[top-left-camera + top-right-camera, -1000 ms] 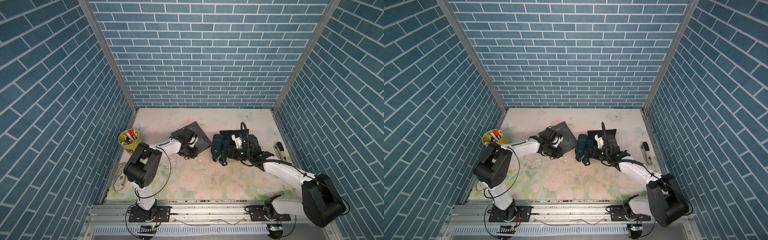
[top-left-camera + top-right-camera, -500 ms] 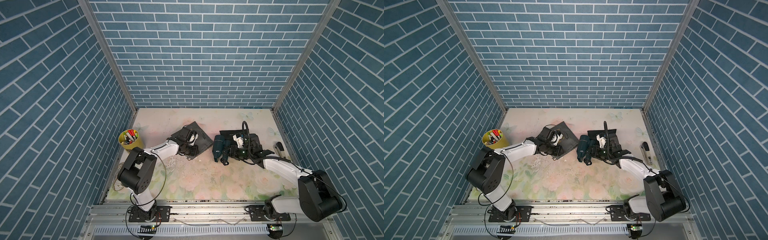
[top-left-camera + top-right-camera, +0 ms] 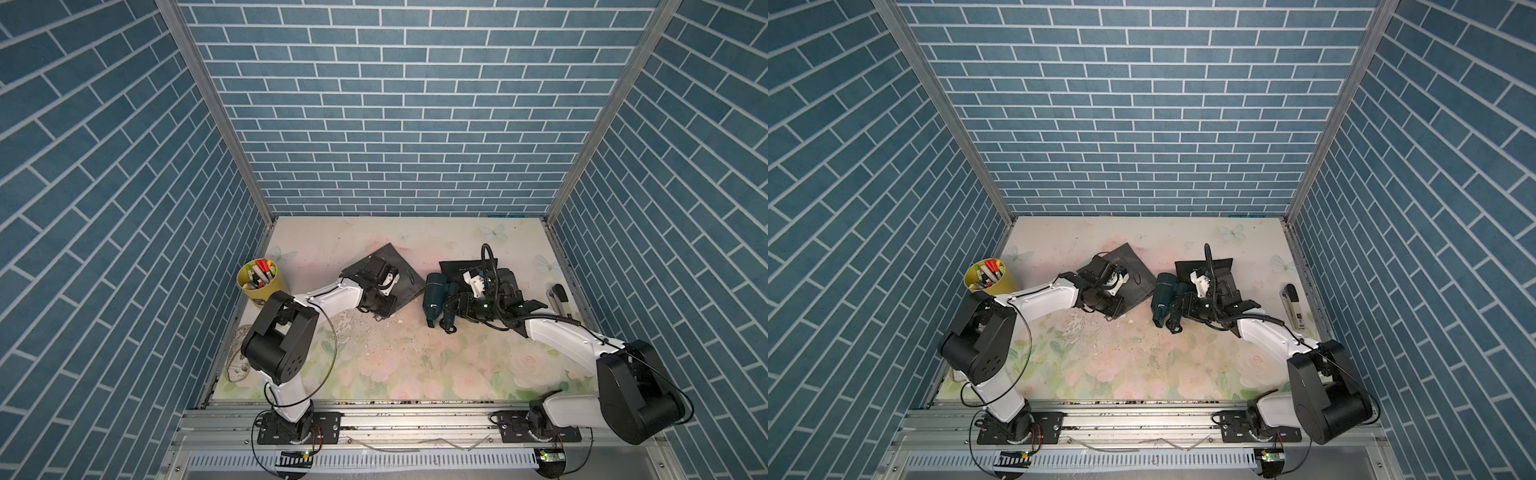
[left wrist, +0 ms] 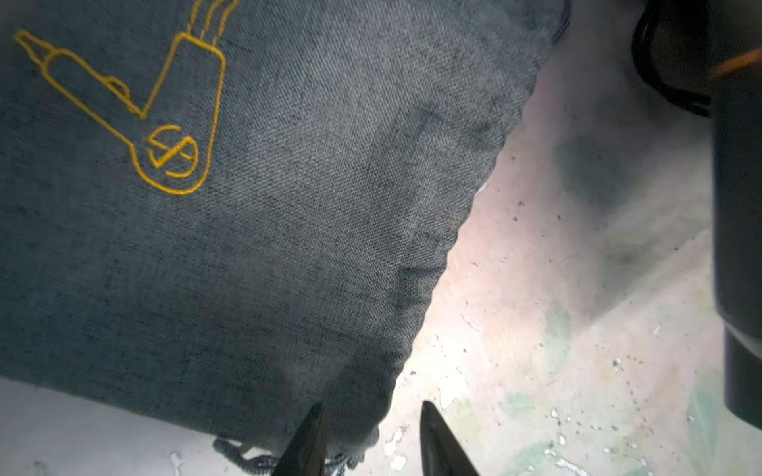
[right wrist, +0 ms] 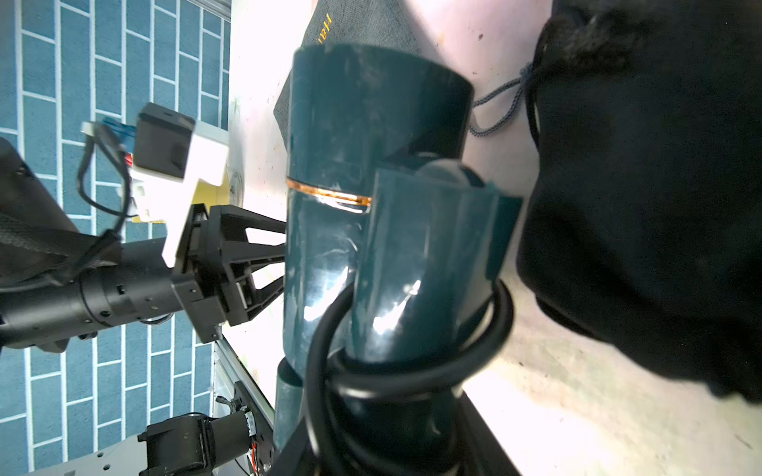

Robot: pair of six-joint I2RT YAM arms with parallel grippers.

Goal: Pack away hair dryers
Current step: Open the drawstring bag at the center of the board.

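Observation:
A dark teal hair dryer (image 3: 434,291) (image 3: 1162,291) (image 5: 371,165) is held up over mid-table with its black cord coiled round the handle. My right gripper (image 3: 452,308) (image 3: 1180,309) (image 5: 383,449) is shut on that handle. A black pouch (image 3: 467,266) (image 3: 1221,266) (image 5: 659,185) lies just behind it, under the right wrist. To the left lies a grey pouch (image 3: 405,270) (image 3: 1136,272) (image 4: 288,206) with a gold dryer outline. My left gripper (image 3: 387,312) (image 3: 1115,311) (image 4: 373,412) is open, low over the pouch's near corner, which sits between its fingers against one of them.
A yellow cup of markers (image 3: 259,284) (image 3: 988,278) stands at the left edge. A stapler-like tool (image 3: 561,297) (image 3: 1292,301) lies by the right wall. The left arm (image 5: 123,280) shows close beside the dryer in the right wrist view.
Both arms' elbows have swayed slightly. The grippers, the teal dryer and the pouches stay about where they were.

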